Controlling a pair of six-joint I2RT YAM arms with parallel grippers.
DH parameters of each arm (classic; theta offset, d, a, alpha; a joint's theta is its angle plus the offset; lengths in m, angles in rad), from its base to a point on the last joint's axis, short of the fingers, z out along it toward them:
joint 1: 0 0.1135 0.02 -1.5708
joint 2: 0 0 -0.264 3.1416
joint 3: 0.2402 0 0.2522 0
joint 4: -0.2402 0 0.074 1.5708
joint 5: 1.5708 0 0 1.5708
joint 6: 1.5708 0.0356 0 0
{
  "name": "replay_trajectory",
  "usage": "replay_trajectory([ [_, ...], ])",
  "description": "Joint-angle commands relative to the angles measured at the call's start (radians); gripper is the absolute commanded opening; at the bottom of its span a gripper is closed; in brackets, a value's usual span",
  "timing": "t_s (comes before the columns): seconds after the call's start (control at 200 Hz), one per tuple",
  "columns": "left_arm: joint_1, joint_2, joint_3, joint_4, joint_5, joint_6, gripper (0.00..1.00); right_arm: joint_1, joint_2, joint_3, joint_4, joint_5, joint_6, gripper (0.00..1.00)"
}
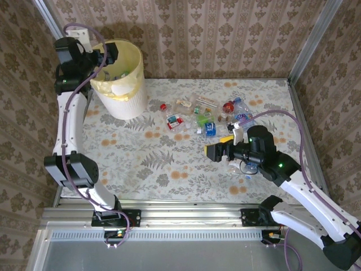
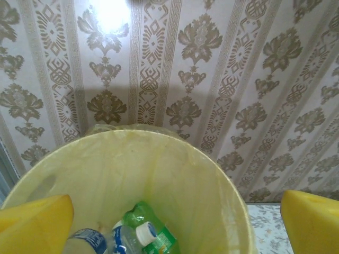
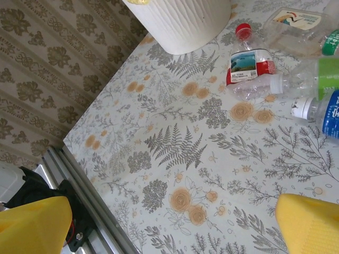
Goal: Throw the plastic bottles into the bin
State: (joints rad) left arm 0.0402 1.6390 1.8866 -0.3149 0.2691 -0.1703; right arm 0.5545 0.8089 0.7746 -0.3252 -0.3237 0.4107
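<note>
The bin [image 1: 125, 84], pale yellow with a liner over its rim, stands at the table's far left. My left gripper [image 1: 109, 54] hangs over its mouth, open and empty. In the left wrist view I look down between wide yellow fingertips [image 2: 35, 222] into the bin [image 2: 212, 174], where a green bottle [image 2: 154, 233] and a clear blue-labelled bottle [image 2: 87, 241] lie. Several plastic bottles [image 1: 210, 117] are scattered at the table's far middle. My right gripper [image 1: 214, 149] hovers open near them, above bare cloth [image 3: 175, 159]. A red-labelled bottle [image 3: 249, 62] and a blue-labelled one [image 3: 324, 112] lie ahead of it.
The table wears a floral cloth [image 1: 146, 164]. Patterned walls close in the back and both sides. A metal rail [image 1: 180, 214] runs along the near edge. One clear bottle [image 1: 243, 167] lies partly under my right arm. The bin's ribbed white base [image 3: 185, 24] shows in the right wrist view.
</note>
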Motion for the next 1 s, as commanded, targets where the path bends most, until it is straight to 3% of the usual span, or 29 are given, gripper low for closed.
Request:
replay_trajectory([
  [0.0, 0.001, -0.165, 0.061, -0.015, 0.027, -0.043, 1.00, -0.007, -0.008, -0.014, -0.019, 0.024, -0.003, 1.00],
  [0.505, -0.005, -0.527, -0.177, 0.008, 0.160, -0.096, 1.00, -0.065, 0.088, 0.014, -0.041, 0.036, 0.079, 1.00],
  [0.995, -0.032, -0.642, -0.327, 0.044, 0.256, -0.114, 1.00, -0.162, 0.155, 0.061, -0.144, 0.079, 0.025, 1.00],
])
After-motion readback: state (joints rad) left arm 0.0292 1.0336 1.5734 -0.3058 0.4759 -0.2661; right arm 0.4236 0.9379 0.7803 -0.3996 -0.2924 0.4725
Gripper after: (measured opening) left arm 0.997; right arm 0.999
